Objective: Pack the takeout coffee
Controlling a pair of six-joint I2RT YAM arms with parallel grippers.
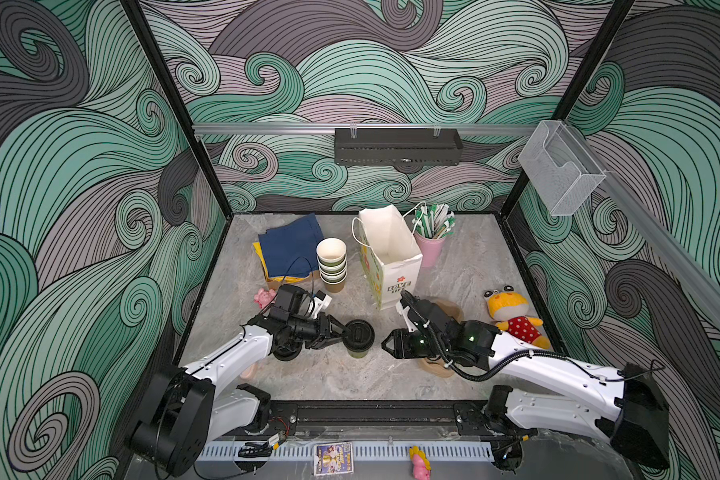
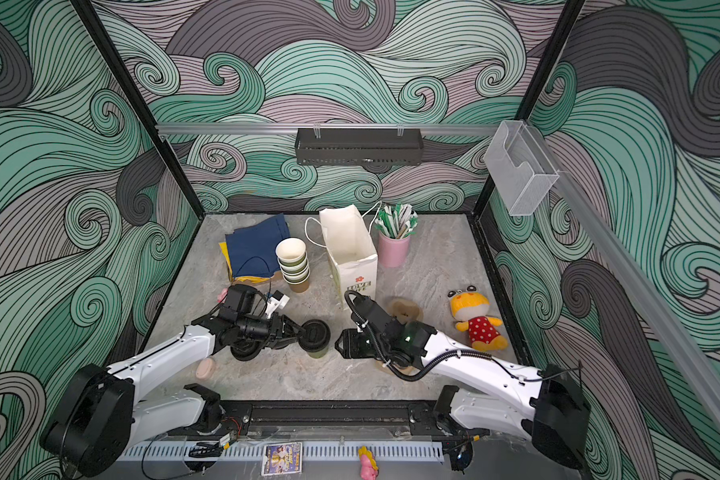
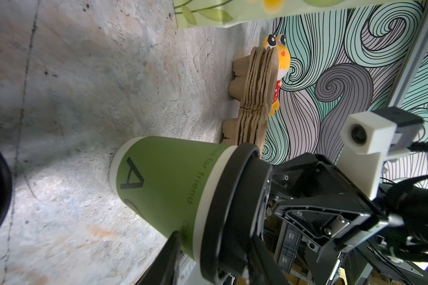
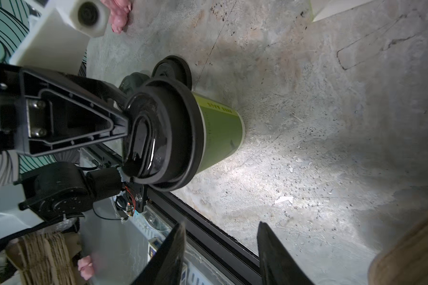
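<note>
- Clutter rings my working patch of the grey bench (image 1: 350, 384). An open white paper bag (image 1: 391, 257) stands behind it. A pink cup of straws (image 1: 430, 249) is just beside the bag. A stack of empty cups (image 1: 331, 262) and folded navy napkins (image 1: 292, 245) lie to the bag's left.
- A yellow plush toy (image 1: 514, 318) lies by the right wall. Brown pulp carriers (image 3: 255, 93) sit stacked beneath my right arm, which hides most of them in both top views.
- A loose black lid (image 4: 173, 71) lies on the bench just beyond the cup, under my left arm.
- The green paper cup (image 1: 357, 354) stands upright mid-bench between my two arms, topped by a black sip lid (image 1: 360, 333).
- My left pincer (image 1: 347, 332) is closing on that sip lid's edge, one finger across its top, the other under the rim against the cup's side.
- My right pincer (image 1: 385, 344) faces the cup from the right, near but not touching it. Its fingers are parted and empty, with bare bench between it and the cup.
</note>
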